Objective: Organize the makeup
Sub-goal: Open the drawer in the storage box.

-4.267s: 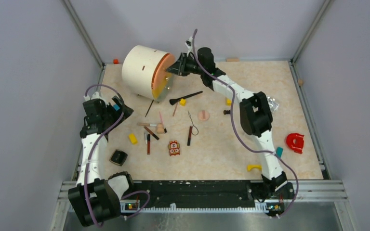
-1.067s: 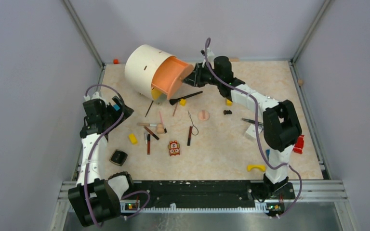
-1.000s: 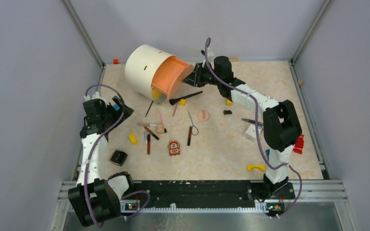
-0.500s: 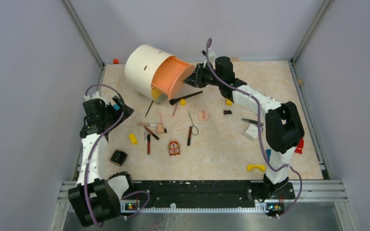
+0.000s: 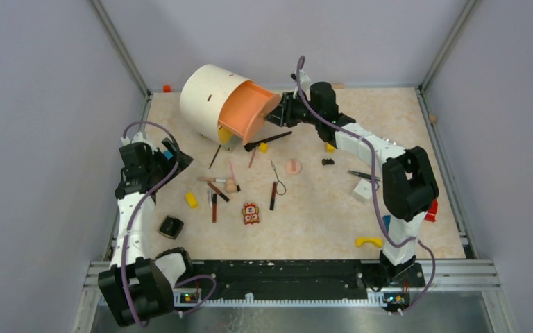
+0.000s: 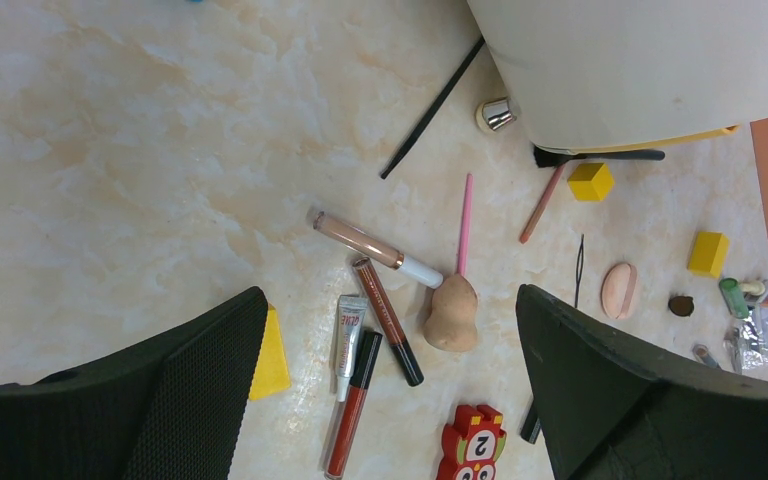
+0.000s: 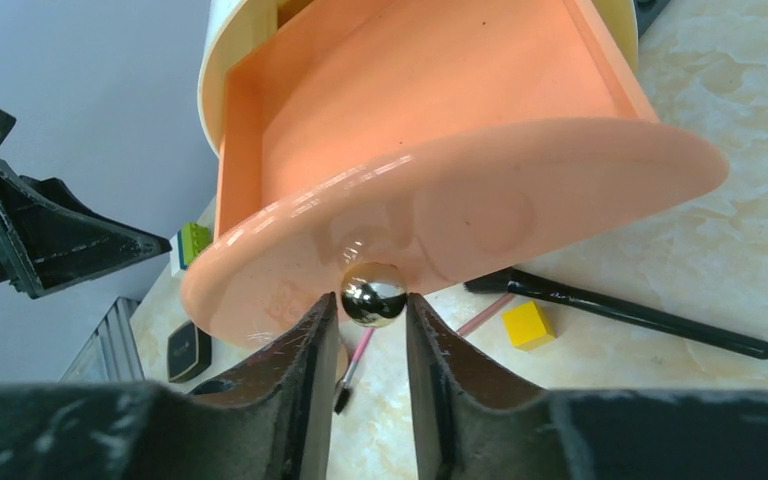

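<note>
The right gripper (image 7: 372,300) is opening around a small shiny silver knob (image 7: 373,290), with one finger on each side of it. The knob is fixed to the flat front of an orange plastic drawer (image 7: 430,110). The drawer is pulled partly out of a round cream cabinet (image 5: 205,94) at the back of the desk (image 5: 319,229). Nothing is seen in the part of the drawer that shows.

So only the first step looks done: the drawer is open. All the makeup is seen lying out on the desk. A long black brush (image 7: 620,312) lies just in front of the drawer, beside a small yellow block (image 7: 528,325). Farther out, a thin pink stick (image 6: 464,225), a peach egg-shaped sponge (image 6: 450,318), a clear tube with a white cap (image 6: 370,245) and a brown pencil (image 6: 387,320) are bunched close together. A round peach puff (image 5: 293,166) and a black wire-loop tool (image 5: 276,173) lie near the middle. Every one of these is left to be picked up and put away.

The right arm is stretched far over the desk to the back, with its gripper turned toward the drawer. The left arm is bent up by the left edge. The left gripper (image 6: 390,295) is held wide open above the bunch of makeup, and nothing is held or touched by it.
</note>
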You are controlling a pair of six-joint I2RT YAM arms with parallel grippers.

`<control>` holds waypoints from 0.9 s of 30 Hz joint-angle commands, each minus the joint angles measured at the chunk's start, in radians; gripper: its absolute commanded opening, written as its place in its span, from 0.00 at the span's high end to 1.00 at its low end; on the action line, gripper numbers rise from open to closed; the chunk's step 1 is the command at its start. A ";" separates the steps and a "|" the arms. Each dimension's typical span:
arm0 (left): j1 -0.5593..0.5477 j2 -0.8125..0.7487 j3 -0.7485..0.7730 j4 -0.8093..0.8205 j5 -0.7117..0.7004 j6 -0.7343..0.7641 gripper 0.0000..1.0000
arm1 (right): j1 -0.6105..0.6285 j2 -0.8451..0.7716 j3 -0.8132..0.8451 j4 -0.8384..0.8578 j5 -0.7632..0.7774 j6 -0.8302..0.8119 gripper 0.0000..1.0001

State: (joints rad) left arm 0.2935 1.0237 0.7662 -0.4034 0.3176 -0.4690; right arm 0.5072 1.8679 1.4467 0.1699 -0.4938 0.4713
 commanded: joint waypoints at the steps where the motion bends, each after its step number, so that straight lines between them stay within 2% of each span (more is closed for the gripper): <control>1: 0.007 -0.002 -0.006 0.042 0.011 0.007 0.01 | -0.012 -0.059 0.003 0.038 0.003 -0.020 0.66; 8: 0.007 -0.002 -0.007 0.041 0.008 0.008 0.01 | -0.012 -0.083 0.001 0.009 0.028 -0.043 0.55; 19: 0.007 -0.014 -0.002 0.032 0.003 0.020 0.01 | -0.013 -0.168 -0.055 -0.030 0.085 -0.076 0.50; 27: -0.005 -0.024 -0.004 0.033 -0.002 0.024 0.01 | -0.013 -0.318 -0.196 -0.075 0.193 -0.094 0.49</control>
State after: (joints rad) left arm 0.2935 1.0229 0.7662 -0.4034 0.3164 -0.4606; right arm 0.5072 1.6634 1.3025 0.1017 -0.3687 0.4046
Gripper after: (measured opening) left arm 0.989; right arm 0.506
